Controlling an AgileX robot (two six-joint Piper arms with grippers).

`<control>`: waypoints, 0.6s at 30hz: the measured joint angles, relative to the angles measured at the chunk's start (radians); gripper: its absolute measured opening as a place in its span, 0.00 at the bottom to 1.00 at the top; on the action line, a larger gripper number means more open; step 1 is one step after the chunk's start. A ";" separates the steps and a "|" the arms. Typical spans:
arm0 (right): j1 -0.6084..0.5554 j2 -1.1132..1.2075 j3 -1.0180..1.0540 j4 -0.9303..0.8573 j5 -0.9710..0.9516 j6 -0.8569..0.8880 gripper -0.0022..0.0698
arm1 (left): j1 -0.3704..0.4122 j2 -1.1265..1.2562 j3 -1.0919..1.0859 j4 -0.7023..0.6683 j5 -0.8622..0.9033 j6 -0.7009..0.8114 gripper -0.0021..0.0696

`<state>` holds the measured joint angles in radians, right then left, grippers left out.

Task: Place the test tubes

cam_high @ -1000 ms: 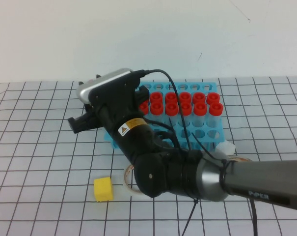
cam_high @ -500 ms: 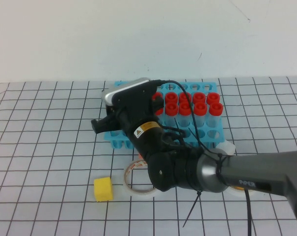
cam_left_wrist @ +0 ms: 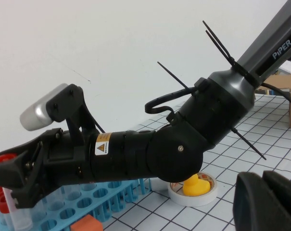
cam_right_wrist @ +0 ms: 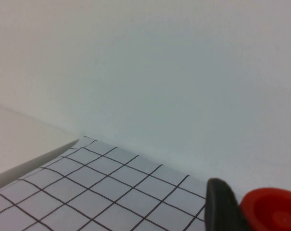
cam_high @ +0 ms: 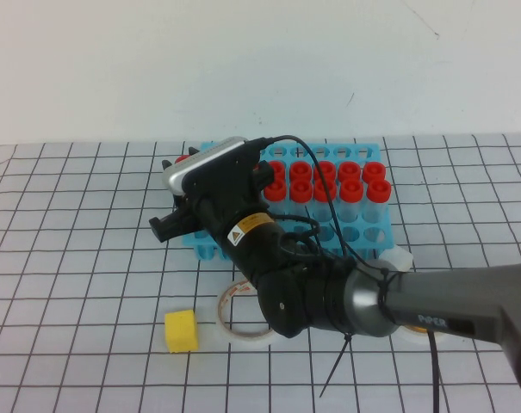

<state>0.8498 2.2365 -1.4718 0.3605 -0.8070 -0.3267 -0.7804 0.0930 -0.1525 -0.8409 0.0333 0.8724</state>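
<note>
Right arm swung in from the left over the rack's left end, then eased back a touch (the wrist camera housing shows the shift best).

High view: the right gripper (cam_high: 178,168) is over the left end of the blue rack (cam_high: 356,234). The test tube (cam_high: 185,158) shows just a bit of red cap beside it. Capped tubes (cam_high: 350,185) fill the far rows. The left gripper isn't visible here.

Left wrist view: you see the right gripper (cam_left_wrist: 6,177) clamped on the test tube (cam_left_wrist: 13,211), which is roughly upright. Its lower end runs off frame, so can't tell if it's in a hole. The left gripper (cam_left_wrist: 266,202) is in the near corner, jaws together, holding nothing, well apart from the work.

Right wrist view: the test tube (cam_right_wrist: 272,214) shows only its red cap between the fingers (cam_right_wrist: 221,204), with bare grid table beyond.

My read: you're lining up over a free hole, and lowering is still to do.
</note>
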 joint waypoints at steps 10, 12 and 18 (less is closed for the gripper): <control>-0.006 0.034 0.000 -0.059 0.003 -0.002 0.41 | 0.000 0.000 0.000 0.000 0.000 0.000 0.03; -0.006 0.034 0.000 -0.066 0.008 -0.004 0.41 | 0.000 0.000 0.000 0.000 0.000 -0.002 0.03; -0.006 0.034 0.000 -0.068 0.006 -0.033 0.41 | 0.000 0.000 0.000 0.000 0.000 -0.002 0.03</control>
<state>0.8441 2.2701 -1.4718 0.2926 -0.8013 -0.3598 -0.7804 0.0930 -0.1525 -0.8409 0.0333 0.8707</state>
